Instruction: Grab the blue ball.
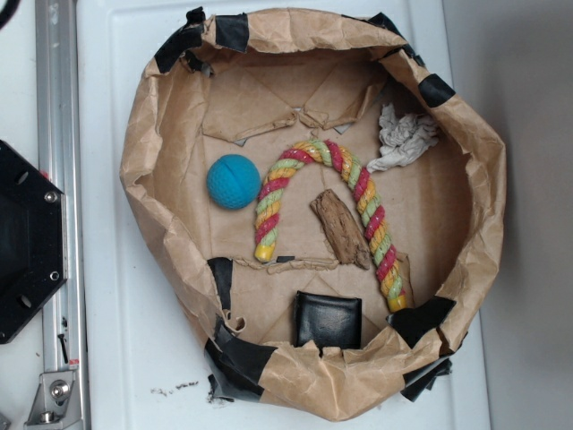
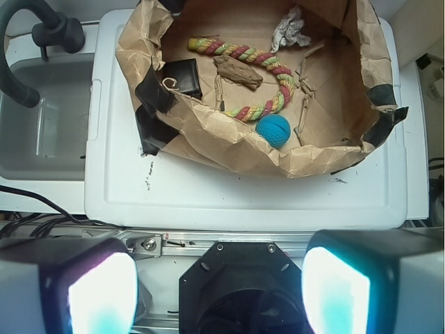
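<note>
The claw (image 2: 219, 289) shows only in the wrist view, as two pale glowing fingers (image 2: 101, 292) low in the frame, one at each side. They stand well apart with nothing between them, so the claw is empty and spread wide.

The blue ball (image 2: 273, 130) lies well ahead of the claw and a little to the right of its centre line, on the floor of a brown paper basin (image 2: 208, 132) patched with black tape. The overhead view shows the ball (image 1: 234, 182) resting free, just beside one end of a striped rope toy (image 1: 363, 202) bent into an arch, nearly touching it. Farther ahead lie a brown piece of wood (image 2: 238, 72), a crumpled white paper scrap (image 2: 289, 29) and a small black square pad (image 2: 185, 76) to the left.

By these views the grab has not begun. The claw hangs back over the arm's base, short of the basin's near wall. Reaching forward, lowering and closing all appear left to do.

No brand, label or readable writing shows anywhere.
</note>
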Robot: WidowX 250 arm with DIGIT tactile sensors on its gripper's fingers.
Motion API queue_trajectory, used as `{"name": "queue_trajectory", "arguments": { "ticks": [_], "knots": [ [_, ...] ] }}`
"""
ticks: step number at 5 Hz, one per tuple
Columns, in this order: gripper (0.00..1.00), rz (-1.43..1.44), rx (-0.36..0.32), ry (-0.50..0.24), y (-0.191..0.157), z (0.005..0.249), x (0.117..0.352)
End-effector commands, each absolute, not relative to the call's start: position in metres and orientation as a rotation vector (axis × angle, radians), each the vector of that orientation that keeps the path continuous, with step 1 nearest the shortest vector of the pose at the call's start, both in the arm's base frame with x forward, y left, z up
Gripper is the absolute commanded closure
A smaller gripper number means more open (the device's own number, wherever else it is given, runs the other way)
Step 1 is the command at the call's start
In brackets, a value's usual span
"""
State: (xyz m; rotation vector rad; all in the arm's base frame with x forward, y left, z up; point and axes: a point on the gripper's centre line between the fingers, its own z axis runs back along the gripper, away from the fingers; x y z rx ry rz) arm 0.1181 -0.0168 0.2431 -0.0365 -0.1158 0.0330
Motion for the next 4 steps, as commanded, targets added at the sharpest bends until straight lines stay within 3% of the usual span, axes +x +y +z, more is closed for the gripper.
{"name": "queue_trajectory", "arguments": {
  "ticks": [1, 2, 3, 4],
  "knots": [
    [0.00, 0.033, -0.036, -0.116, -0.017, 0.243, 0.118],
    [0.00, -0.018, 0.146, -0.056, 0.007, 0.227, 0.160],
    [0.00, 0.024, 0.089, -0.081, 0.026, 0.197, 0.192],
    [0.00, 0.052, 0.046, -0.032, 0.042, 0.152, 0.213]
  ]
}}
